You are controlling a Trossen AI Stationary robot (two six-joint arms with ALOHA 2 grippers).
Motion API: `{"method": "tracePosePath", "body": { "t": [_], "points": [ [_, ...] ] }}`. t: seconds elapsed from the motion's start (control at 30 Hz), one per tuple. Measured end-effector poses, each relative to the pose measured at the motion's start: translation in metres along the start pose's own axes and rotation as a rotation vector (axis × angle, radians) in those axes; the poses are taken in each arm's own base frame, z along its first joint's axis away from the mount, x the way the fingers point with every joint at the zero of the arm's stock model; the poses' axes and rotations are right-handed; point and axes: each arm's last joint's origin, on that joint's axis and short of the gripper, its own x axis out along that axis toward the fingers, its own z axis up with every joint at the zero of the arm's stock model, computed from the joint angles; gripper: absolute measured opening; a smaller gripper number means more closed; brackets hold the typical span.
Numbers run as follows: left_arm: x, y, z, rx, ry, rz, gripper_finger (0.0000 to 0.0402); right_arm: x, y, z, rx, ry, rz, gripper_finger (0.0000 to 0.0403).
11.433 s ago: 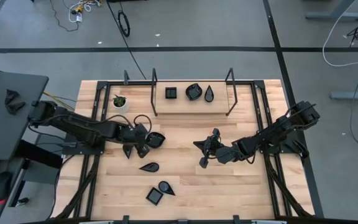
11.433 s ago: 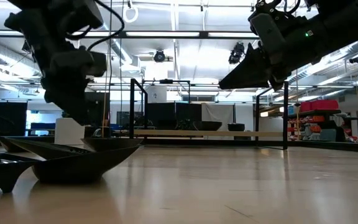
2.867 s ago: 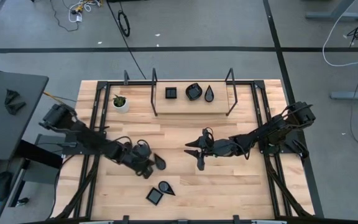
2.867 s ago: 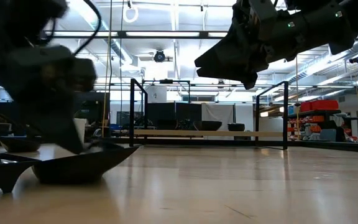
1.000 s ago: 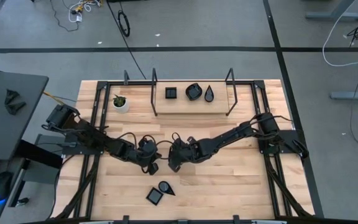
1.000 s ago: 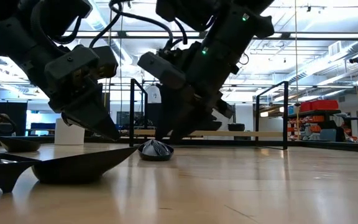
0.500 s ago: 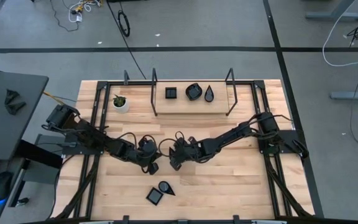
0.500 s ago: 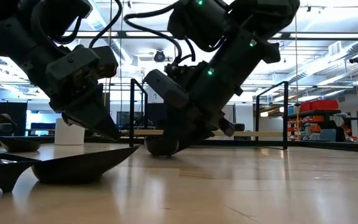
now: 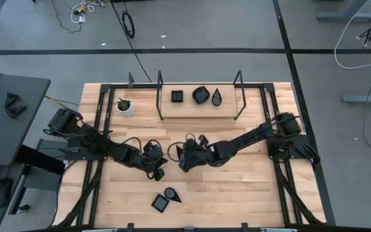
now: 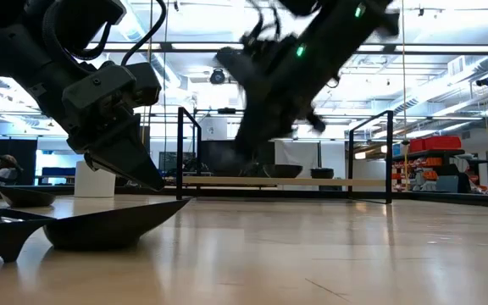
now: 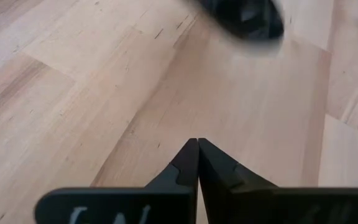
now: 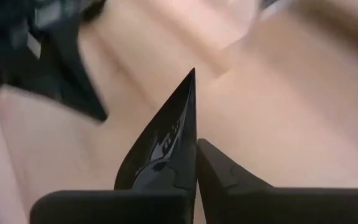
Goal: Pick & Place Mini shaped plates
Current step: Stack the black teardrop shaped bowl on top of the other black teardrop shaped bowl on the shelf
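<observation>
So both arms are meeting mid-table right now. The right gripper [image 12: 196, 146] is clamped onto a thin black mini plate [image 12: 166, 140], pinched on edge between its fingers so the dish sticks out past the tips like a blade; from above that gripper [image 9: 184, 161] sits just right of the left one. The left gripper [image 11: 197, 149] has its fingers pressed together with nothing between them, tips pointing down at bare wood, and a blurry dark thing [image 11: 244, 15] is moving through the air ahead of it. In the overhead shot the left gripper [image 9: 156, 169] is near the table's middle. Other plates: a square one [image 9: 160, 203] and a teardrop one [image 9: 171, 193] near the front edge, plus three [image 9: 200, 95] on the rack at the back.
</observation>
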Motion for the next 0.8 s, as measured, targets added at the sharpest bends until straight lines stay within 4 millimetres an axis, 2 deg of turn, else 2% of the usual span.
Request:
{"method": "tracePosePath", "body": {
  "t": [0.13, 0.23, 0.33, 0.43, 0.57, 0.7, 0.8],
  "points": [
    [0.0, 0.0, 0.0, 0.0, -0.004, 0.004, 0.0012, -0.036, -0.023, 0.03, -0.002, -0.072, -0.147, 0.0009],
    [0.0, 0.0, 0.0, -0.001, -0.006, 0.003, 0.0012, -0.061, -0.052, 0.055, 0.019, -0.112, -0.269, 0.0004],
    [0.0, 0.0, 0.0, -0.001, -0.007, 0.003, 0.0012, -0.075, -0.088, 0.077, 0.036, -0.116, -0.39, 0.0004],
    [0.0, 0.0, 0.001, -0.003, -0.009, 0.001, 0.0012, -0.073, -0.122, 0.093, 0.048, -0.077, -0.47, 0.0007],
    [0.0, 0.0, 0.001, -0.005, -0.014, 0.003, 0.0012, -0.054, -0.16, 0.104, 0.049, -0.005, -0.551, 0.0007],
    [0.0, 0.0, 0.001, -0.004, -0.014, 0.003, 0.0012, -0.039, -0.196, 0.098, 0.099, 0.056, -0.641, 0.0008],
    [0.0, 0.0, 0.001, -0.005, -0.015, 0.003, 0.0012, -0.031, -0.215, 0.089, 0.148, 0.066, -0.684, 0.0008]
  ]
}}
